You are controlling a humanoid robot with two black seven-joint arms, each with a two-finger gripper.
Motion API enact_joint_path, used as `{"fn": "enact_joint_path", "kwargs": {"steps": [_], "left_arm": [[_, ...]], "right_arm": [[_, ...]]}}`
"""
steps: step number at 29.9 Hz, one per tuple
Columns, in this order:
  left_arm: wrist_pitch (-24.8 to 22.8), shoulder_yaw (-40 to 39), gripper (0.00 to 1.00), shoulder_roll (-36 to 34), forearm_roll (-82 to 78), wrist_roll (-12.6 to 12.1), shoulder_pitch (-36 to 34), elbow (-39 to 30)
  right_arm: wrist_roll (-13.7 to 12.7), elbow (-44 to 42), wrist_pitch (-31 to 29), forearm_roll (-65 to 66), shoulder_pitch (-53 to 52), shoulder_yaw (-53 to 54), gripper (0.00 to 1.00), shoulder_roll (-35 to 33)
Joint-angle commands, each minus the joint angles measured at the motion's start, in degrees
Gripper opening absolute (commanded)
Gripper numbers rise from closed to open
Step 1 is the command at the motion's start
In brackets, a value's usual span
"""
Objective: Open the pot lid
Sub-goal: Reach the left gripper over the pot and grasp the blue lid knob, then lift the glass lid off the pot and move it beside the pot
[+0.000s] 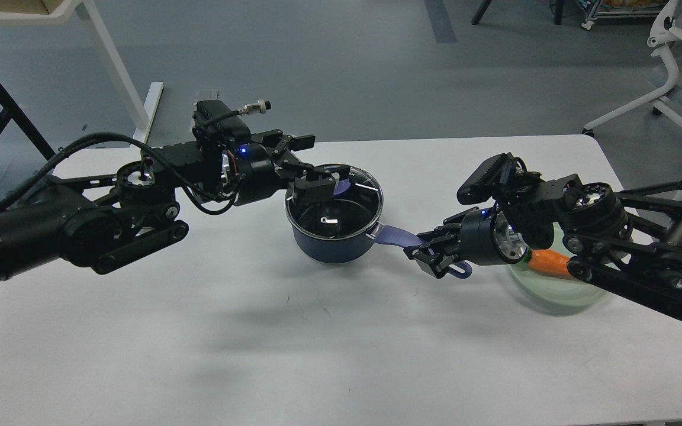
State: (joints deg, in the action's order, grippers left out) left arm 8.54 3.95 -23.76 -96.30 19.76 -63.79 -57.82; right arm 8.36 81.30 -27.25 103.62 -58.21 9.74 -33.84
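The dark navy pot (329, 245) stands mid-table with the glass lid (344, 213) lying on it. The lid's purple-blue knob (343, 186) is partly hidden by my left gripper (326, 180). That gripper reaches in from the left and is open, with its fingers not yet around the knob. My right gripper (433, 257) is shut on the pot's lavender-blue handle (397, 236) near its holed end (461, 271).
A pale green plate (554, 299) with an orange carrot (548, 261) lies under my right arm at the right. The white table (317, 343) ends just behind the pot. A white chair (672, 71) stands on the floor at the far right.
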Motion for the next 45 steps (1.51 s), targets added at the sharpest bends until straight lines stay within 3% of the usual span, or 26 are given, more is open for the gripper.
{"fn": "enact_joint_path", "kwargs": {"steps": [1, 10, 22, 27, 33, 41, 45], "left_arm": [[1.65, 2.20, 0.98, 2.83, -1.79, 0.02, -0.37, 4.46], [2.09, 3.43, 0.98, 6.00, -1.96, 0.02, 0.25, 6.31], [3.15, 3.78, 0.89, 8.11, -1.96, 0.63, 0.77, 11.59], [4.20, 7.82, 0.78, 8.11, -1.61, 0.72, 0.69, 11.59], [4.73, 8.18, 0.51, 8.20, -1.26, 0.54, 0.69, 11.59], [4.73, 7.30, 0.42, 6.97, -0.73, 0.72, 0.25, 10.45], [4.55, 7.30, 0.42, 1.45, 0.32, 0.72, -1.59, 6.59]], "right_arm": [[-0.01, 0.00, 0.00, 0.00, 0.03, 0.02, 0.21, 0.18], [-0.01, 0.18, -0.09, 0.00, 0.03, -0.07, 0.21, 0.27], [-0.01, 0.44, -0.09, 0.00, 0.03, 0.02, 0.21, 0.18], [-0.01, 0.44, -0.09, 0.00, 0.03, 0.02, 0.21, 0.09], [-0.01, 0.44, 0.00, 0.09, 0.12, 0.28, 0.21, 0.09], [-0.01, 0.44, 0.00, 0.09, 0.12, 0.46, 0.21, 0.00], [-0.01, 0.44, -0.08, 0.09, 0.12, 0.46, 0.21, -0.09]]}}
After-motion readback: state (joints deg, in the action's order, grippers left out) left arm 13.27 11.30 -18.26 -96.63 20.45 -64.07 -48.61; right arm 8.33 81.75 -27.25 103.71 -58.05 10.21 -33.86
